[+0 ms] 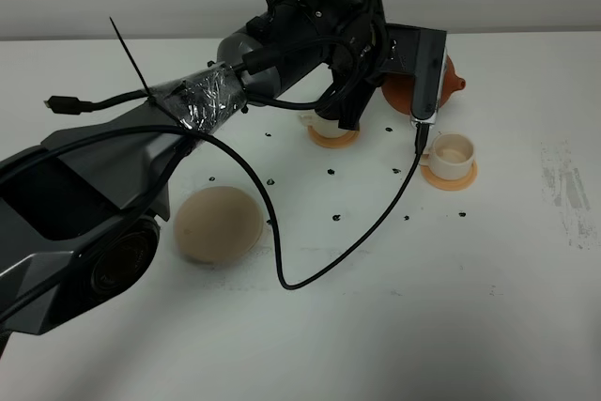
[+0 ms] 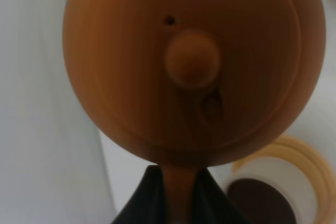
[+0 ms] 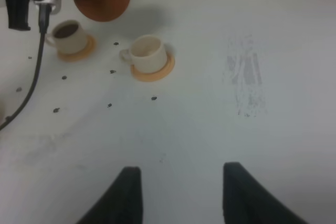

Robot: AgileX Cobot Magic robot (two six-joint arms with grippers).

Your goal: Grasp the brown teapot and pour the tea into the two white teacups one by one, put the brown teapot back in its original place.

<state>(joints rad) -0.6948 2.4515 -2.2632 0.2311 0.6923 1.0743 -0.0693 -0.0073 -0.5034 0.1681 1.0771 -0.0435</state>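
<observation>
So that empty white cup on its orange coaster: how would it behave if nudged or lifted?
The empty teacup looks small and thin-walled, so probably light and easy to tip. It only rests on the orange coaster, so a push may slide it off or drag the coaster along. It looks glazed: likely stiff, slippery, chippable.

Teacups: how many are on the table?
2 teacups. One, holding dark tea, sits half hidden behind the left arm; the other, empty, stands clear to its right. No others show.
</observation>
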